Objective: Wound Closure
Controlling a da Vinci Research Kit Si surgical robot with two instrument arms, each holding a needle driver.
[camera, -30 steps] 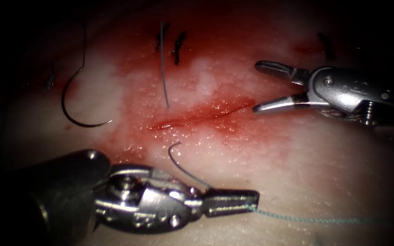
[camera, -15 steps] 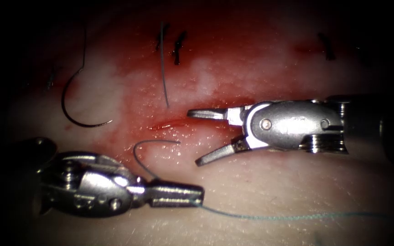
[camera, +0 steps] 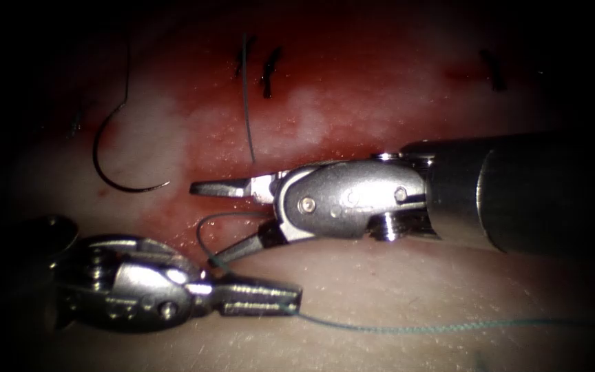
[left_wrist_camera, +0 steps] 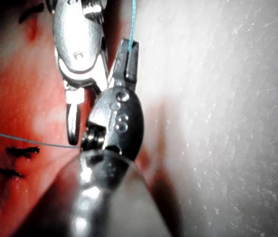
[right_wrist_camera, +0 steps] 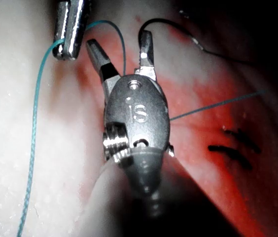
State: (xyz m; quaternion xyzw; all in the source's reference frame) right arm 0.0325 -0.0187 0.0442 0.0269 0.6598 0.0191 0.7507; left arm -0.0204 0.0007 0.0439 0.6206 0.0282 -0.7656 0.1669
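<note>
My left tool (camera: pixel 263 297) lies on the pale tissue (camera: pixel 449 275) below the cut, its jaws shut on the teal thread (camera: pixel 414 328), which trails off to the right. From those jaws a short thread tail (camera: pixel 201 231) loops up between the open jaws of my right tool (camera: pixel 216 220), which holds nothing and lies over the cut. The curved needle (camera: pixel 115 178) rests free on the tissue left of the cut, held by neither tool. The left wrist view has the left tool (left_wrist_camera: pixel 126 59) shut on thread. In the right wrist view my right tool (right_wrist_camera: pixel 119 43) straddles the thread (right_wrist_camera: pixel 123 52).
Dark stitches (camera: pixel 268 72) sit above the cut, another (camera: pixel 494 69) far right. A loose dark strand (camera: pixel 246 110) runs down from the stitches toward the right tool. Red fluid (camera: pixel 352 103) stains the tissue around the cut.
My right tool has swept left and down across the cut, its jaws staying open, until they flank the thread tail. The left tool drew back left with the thread, then held still.
</note>
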